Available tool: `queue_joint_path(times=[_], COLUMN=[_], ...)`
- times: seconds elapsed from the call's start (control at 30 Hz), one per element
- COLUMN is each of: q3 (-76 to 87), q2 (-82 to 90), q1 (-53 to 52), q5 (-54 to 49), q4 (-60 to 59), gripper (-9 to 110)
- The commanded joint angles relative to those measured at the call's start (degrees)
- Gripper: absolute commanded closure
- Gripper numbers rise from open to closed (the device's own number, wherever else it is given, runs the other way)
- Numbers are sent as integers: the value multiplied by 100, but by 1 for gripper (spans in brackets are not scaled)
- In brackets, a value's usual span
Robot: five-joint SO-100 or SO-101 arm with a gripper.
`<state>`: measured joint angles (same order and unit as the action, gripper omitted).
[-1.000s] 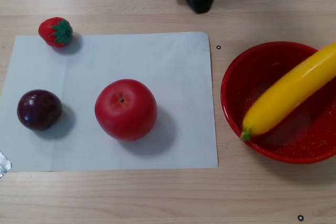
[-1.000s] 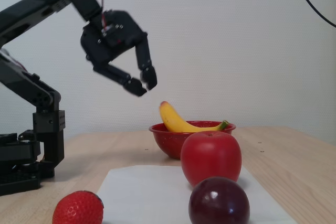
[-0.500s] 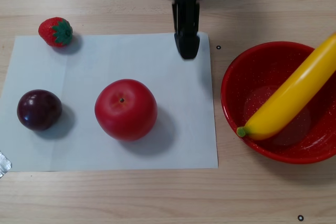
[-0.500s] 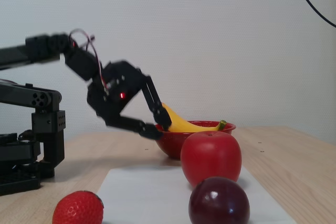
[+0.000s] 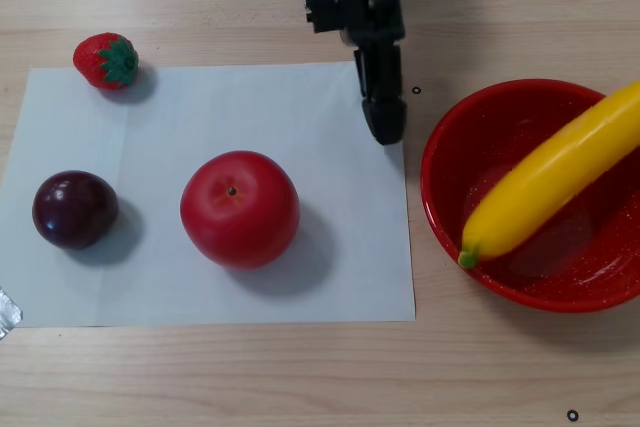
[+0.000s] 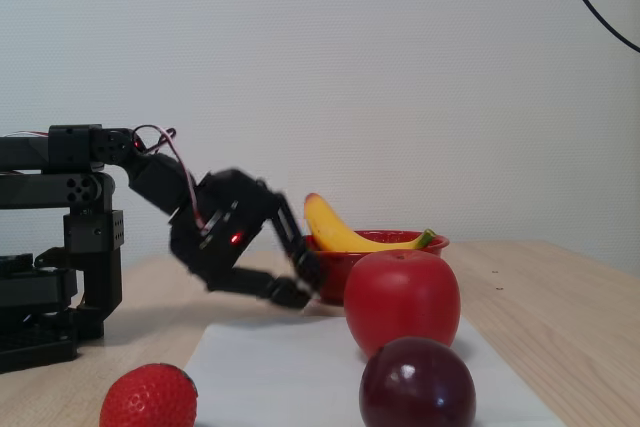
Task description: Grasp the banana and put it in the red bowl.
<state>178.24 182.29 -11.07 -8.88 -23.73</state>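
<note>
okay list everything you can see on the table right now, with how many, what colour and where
banana: one, yellow with green stem, lying across the red bowl, one end over its rim
red bowl: one, red with white speckles, right in the other view
apple: one, red, middle of the paper
plum: one, dark purple, left side of the paper
strawberry: one, red with green top, on the wood by the paper's top left corner
paper sheet: one, white, on the wooden table
gripper: one, black, empty, between paper and bowl
</note>
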Motion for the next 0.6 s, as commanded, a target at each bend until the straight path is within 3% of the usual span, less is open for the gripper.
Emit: queue_joint_path(times=[0.0, 0.27, 0.57], q3=[-44, -35, -35], q2=[308, 562, 562], q1=[-44, 123, 88], q5=[-70, 404, 193], q4=[-466, -2162, -2663], gripper=[101, 101, 101])
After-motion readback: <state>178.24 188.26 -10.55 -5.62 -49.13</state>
